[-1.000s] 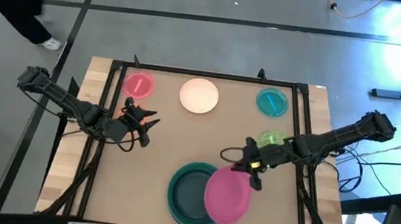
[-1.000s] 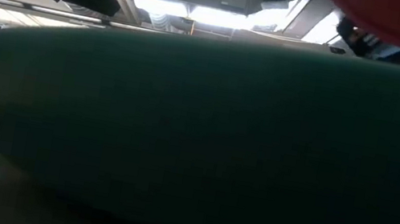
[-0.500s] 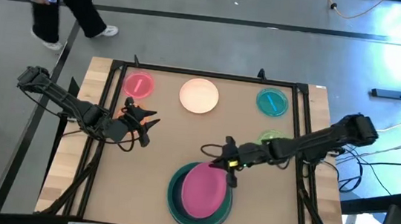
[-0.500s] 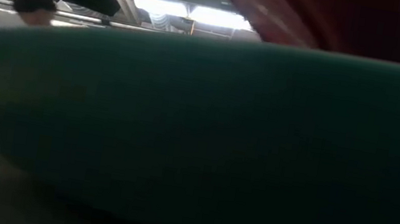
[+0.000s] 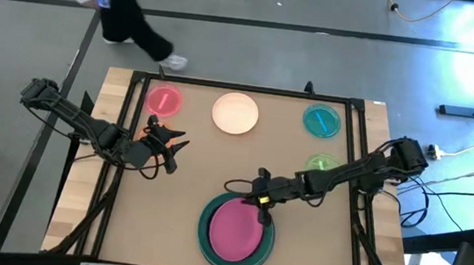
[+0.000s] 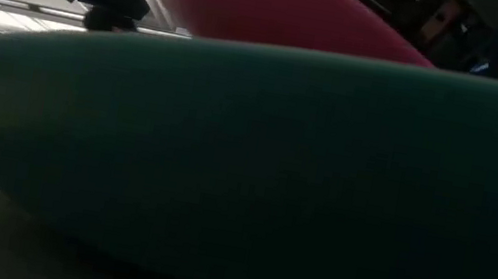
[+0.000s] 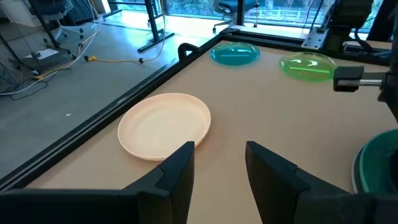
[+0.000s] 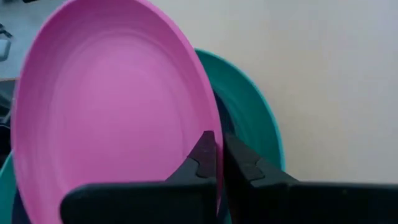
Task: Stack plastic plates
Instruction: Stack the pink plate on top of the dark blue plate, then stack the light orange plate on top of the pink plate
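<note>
A large pink plate point(image 5: 236, 228) hangs tilted over the large teal plate point(image 5: 205, 235) at the table's near middle, with my right gripper point(image 5: 262, 202) shut on its rim. In the low view the teal plate's wall point(image 6: 246, 159) fills the picture and the pink plate point(image 6: 281, 8) rises above it. Whether the pink plate touches the stack I cannot tell. My left gripper point(image 5: 174, 139) waits open at the left. A cream plate point(image 7: 165, 124) lies flat before it. My right gripper pinches the pink plate's rim point(image 8: 210, 121) at its far-right edge, one finger on the upper face and one on the underside. The fingers slant down from the table's far right. The plate tilts, its held edge highest, over the teal plate point(image 8: 255, 118).
Along the far edge lie a small pink plate point(image 5: 164, 100), the cream plate point(image 5: 235, 113) and a small blue plate point(image 5: 321, 120); a small green plate point(image 5: 322, 165) lies under my right arm. A black frame point(image 5: 242, 87) borders the table. A person walks beyond the far edge.
My right gripper has gone down and toward the table's left with the pink plate. The plate hung off the teal plate's right side before and now sits over its middle, lower.
</note>
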`<action>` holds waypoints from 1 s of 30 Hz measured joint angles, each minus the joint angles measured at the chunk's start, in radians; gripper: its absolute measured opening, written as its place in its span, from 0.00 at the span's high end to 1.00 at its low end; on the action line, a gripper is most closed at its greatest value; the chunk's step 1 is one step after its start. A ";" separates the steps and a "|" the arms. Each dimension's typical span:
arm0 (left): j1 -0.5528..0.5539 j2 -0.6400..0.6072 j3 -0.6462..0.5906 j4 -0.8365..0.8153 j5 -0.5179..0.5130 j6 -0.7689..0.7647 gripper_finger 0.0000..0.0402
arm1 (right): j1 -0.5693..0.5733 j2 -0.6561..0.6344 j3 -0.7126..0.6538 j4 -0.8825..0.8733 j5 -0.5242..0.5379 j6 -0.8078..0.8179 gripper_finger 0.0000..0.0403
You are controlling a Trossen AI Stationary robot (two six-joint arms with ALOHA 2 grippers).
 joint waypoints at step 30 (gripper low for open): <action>0.100 0.175 0.001 0.143 0.135 0.127 0.66 | -0.079 -0.075 0.072 -0.226 0.136 -0.291 0.67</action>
